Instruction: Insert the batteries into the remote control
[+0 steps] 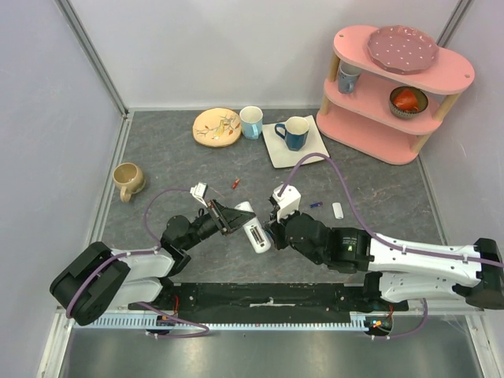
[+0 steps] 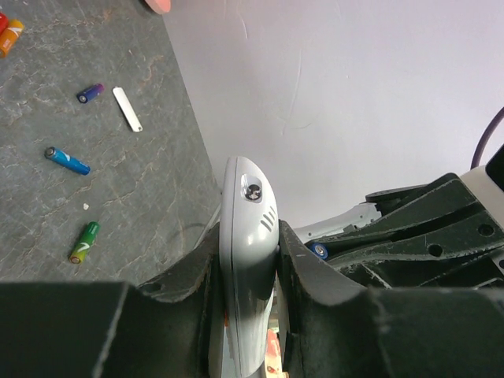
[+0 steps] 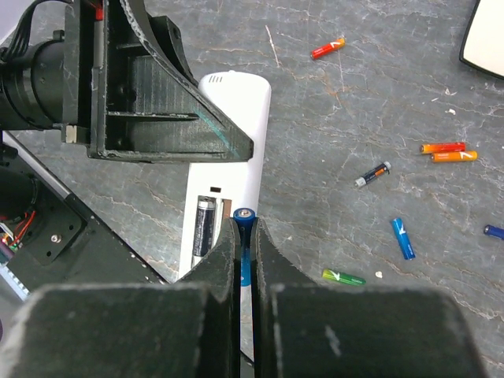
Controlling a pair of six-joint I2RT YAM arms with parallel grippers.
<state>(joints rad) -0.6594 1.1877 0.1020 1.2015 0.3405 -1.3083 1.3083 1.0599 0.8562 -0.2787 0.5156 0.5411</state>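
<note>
Left jaws are clamped across the thickness of the slim white plastic remote control (image 1: 253,228), holding it between the two arms over the grey stone-patterned worktop (image 1: 157,150). Right jaws are pinched tight on a blue battery (image 3: 245,220). The remote's dark recess (image 3: 222,213) faces up and holds one dark battery (image 3: 204,228) lying lengthwise. The blue one is just beside it, and whether it is seated cannot be told. Close behind the remote's near end runs the black base rail (image 1: 268,295). Beyond its far end the worktop lies open, scattered with a loose green battery (image 3: 343,277), a second blue battery (image 3: 402,238), a red-orange battery (image 3: 327,49) and a small white cover piece (image 1: 337,210). In the top view, the remote's long axis runs from far-left to near-right, recess at the near end.
</note>
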